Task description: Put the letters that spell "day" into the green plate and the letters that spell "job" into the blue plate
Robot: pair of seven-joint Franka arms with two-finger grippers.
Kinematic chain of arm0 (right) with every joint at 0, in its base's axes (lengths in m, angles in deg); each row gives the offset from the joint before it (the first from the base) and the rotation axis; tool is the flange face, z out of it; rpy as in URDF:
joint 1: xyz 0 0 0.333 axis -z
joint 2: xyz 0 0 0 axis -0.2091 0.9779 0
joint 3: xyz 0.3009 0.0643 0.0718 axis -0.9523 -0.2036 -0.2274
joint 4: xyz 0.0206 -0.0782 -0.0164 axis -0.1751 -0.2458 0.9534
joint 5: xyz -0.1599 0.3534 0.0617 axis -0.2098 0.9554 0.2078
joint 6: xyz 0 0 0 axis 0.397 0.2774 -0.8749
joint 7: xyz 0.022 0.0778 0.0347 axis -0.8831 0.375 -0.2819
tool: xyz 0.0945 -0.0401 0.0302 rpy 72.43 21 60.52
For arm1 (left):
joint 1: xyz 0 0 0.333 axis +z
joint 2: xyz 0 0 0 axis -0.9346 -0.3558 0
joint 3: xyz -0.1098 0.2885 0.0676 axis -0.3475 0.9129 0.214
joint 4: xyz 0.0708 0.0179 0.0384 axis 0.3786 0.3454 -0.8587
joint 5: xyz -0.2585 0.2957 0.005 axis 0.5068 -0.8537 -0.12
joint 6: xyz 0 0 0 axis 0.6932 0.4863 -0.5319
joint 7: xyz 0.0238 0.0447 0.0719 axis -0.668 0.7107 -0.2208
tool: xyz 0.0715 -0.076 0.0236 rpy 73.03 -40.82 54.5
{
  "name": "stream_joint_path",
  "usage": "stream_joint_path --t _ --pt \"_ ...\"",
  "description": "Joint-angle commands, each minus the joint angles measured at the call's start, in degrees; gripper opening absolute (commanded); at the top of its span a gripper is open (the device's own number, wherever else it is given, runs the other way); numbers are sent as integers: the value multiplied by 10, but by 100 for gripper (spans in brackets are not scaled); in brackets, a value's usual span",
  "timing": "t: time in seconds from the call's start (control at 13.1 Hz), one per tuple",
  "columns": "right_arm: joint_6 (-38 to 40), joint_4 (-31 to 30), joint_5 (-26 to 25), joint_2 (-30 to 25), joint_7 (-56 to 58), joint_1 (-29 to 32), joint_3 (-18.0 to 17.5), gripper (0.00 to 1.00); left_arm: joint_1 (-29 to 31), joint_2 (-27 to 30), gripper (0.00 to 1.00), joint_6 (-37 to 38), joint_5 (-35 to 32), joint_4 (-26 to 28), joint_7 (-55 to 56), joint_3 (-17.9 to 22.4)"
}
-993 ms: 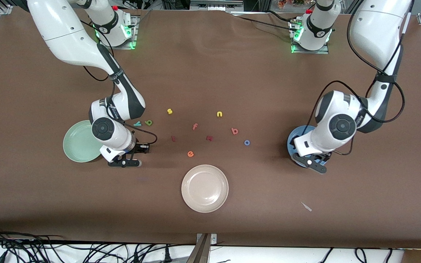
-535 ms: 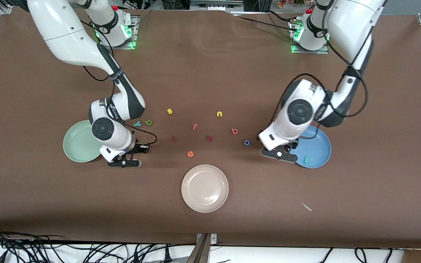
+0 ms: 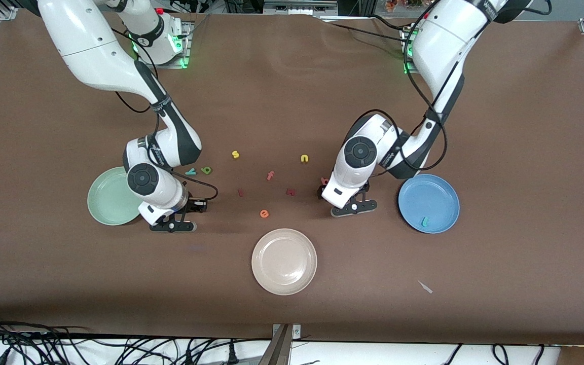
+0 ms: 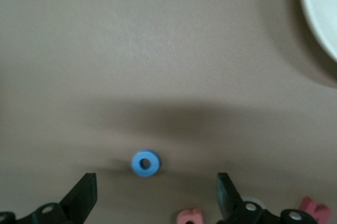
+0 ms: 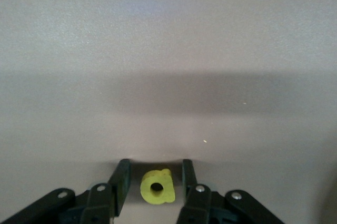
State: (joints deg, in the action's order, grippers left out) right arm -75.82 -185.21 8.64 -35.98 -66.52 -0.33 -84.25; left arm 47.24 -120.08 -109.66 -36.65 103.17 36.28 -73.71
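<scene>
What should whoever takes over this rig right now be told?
Left tool: open, over the small blue ring-shaped "o"; the pinkish-red foam "b" lies beside it.
Right tool: around the small yellow foam "a" beside the pale mint-green round plate; grip unclear.
Done: the teal hooked "j" is in the medium-blue round plate.
Left: "o" and "b" to blue; "a", green "d" and teal "y" to green, which holds no letters.
</scene>
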Motion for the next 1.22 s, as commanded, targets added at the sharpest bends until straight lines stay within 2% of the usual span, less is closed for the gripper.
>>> stream_joint_path --t 0.0,0.08,0.15,0.23,0.31,0.53,0.69,0.84,0.99,1.15 --pt "16 8 -6 6 2 -2 -3 46 -3 -6 100 -5 -5 -2 33 3" --pt "16 8 -7 7 3 -1 -3 46 -1 -7 99 -5 -7 3 30 3" --pt "16 7 -7 7 3 0 -3 45 1 -11 86 -5 -8 6 27 3" --pt "16 7 -7 7 3 0 -3 43 1 -13 65 -5 -8 6 27 3" --pt "16 7 -7 7 3 -1 -3 40 1 -16 53 -5 -8 5 27 3" --pt "16 7 -8 7 3 -1 -3 33 6 -28 49 -5 -12 3 25 5" --pt "16 7 -8 7 3 -2 -3 32 7 -27 38 -5 -11 1 14 5" --pt "16 8 -8 7 3 -2 -3 30 7 -27 18 -4 -10 -1 15 6" --pt "16 9 -7 7 3 -2 -3 28 15 -22 6 -1 -10 -3 15 6" --pt "35 22 -7 7 3 -2 -3 26 21 -13 4 4 -11 -4 13 6"
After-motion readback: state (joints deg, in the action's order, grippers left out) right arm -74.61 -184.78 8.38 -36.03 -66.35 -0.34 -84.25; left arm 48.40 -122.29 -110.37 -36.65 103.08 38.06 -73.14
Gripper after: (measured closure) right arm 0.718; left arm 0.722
